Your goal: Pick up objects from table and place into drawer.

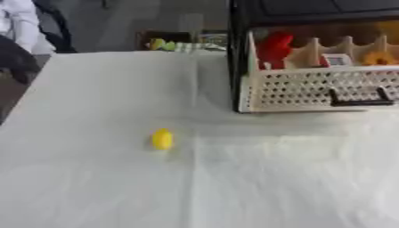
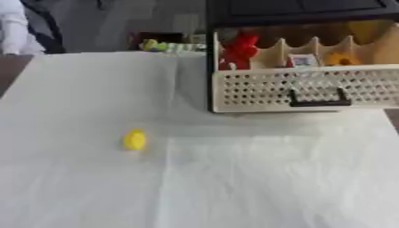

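Note:
A small yellow egg-shaped object (image 1: 162,139) lies alone on the white tablecloth (image 1: 257,178), left of centre. At the back right stands an open drawer (image 2: 257,89) with a perforated cream front and a black handle (image 2: 318,103). Dividers split its inside into compartments. A red object (image 2: 238,51) fills the leftmost one, a small white box (image 2: 302,60) sits in the middle one, and an orange-yellow thing (image 2: 339,59) lies further right. One of my hands shows at the left edge of the left eye view.
A black cabinet frame (image 1: 311,9) rises above the drawer. Beyond the table's far edge sits a dark box with yellow and green items (image 1: 168,43). A person in white (image 1: 19,22) stands at the far left corner.

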You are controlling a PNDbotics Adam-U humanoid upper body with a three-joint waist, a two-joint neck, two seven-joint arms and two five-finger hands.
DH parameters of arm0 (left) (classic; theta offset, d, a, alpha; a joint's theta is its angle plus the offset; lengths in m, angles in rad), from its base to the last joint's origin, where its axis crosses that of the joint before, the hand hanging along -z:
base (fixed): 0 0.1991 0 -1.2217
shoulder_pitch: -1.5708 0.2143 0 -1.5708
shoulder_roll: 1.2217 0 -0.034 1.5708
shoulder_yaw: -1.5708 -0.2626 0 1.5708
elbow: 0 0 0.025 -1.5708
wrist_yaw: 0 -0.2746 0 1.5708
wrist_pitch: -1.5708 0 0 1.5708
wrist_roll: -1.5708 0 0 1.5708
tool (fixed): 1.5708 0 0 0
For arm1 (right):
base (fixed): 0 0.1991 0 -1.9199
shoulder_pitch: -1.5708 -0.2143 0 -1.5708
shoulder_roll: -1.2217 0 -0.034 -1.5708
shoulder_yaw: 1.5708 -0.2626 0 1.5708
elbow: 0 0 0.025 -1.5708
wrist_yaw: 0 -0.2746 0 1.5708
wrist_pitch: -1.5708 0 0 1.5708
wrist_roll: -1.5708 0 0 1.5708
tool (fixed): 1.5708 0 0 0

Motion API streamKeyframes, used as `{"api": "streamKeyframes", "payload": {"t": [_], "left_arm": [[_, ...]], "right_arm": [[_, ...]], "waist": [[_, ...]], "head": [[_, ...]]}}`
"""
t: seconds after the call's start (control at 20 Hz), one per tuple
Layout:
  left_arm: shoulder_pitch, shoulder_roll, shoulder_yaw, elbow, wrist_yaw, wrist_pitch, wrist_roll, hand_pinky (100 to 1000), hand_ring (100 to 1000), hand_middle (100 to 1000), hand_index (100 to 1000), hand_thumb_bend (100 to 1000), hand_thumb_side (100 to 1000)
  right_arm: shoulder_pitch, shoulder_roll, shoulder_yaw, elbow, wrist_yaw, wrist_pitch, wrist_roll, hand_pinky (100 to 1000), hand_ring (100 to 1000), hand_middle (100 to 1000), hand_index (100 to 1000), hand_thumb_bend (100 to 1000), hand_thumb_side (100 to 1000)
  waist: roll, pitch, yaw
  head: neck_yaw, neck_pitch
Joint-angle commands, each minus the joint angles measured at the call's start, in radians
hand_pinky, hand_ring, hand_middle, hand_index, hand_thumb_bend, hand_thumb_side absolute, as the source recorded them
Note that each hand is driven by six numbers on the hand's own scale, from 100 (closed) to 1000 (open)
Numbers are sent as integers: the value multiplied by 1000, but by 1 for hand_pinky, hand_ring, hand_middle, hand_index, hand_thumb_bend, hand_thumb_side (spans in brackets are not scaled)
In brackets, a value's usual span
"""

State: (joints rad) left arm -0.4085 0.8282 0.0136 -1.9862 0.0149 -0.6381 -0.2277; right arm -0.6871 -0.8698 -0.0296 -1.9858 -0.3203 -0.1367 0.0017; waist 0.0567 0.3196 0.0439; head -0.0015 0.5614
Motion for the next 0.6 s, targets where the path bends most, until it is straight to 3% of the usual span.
{"api": "streamKeyframes", "payload": {"t": [0.05, 0.15, 0.35, 0.55, 0.6], "left_arm": [[-17, 55, -6, -14, -39, -14, 6, 478, 657, 690, 931, 100, 410], [-46, 85, -36, -11, -62, -30, -8, 493, 679, 713, 994, 100, 407], [-101, 171, -91, 23, -120, -58, -64, 520, 707, 736, 1000, 100, 457], [-117, 180, -99, 41, -141, -68, -110, 520, 707, 736, 1000, 100, 457], [-122, 182, -104, 48, -141, -66, -118, 545, 731, 755, 1000, 100, 724]], "right_arm": [[-20, -14, -6, -14, -11, 0, -9, 426, 569, 241, 572, 287, 1000], [-30, -6, -6, -14, -19, 2, -17, 428, 572, 241, 571, 284, 1000], [-43, 8, -5, -14, -29, 9, -16, 431, 573, 240, 568, 282, 1000], [-47, 13, -6, -14, -33, 13, -13, 431, 573, 240, 568, 282, 1000], [-50, 16, -5, -14, -35, 13, -13, 434, 574, 238, 562, 278, 1000]], "waist": [[0, -15, 1], [10, -9, 3], [14, 3, 1], [14, 5, 0], [16, 8, -3]], "head": [[6, -3], [11, -7], [25, -16], [28, -18], [36, -18]]}}
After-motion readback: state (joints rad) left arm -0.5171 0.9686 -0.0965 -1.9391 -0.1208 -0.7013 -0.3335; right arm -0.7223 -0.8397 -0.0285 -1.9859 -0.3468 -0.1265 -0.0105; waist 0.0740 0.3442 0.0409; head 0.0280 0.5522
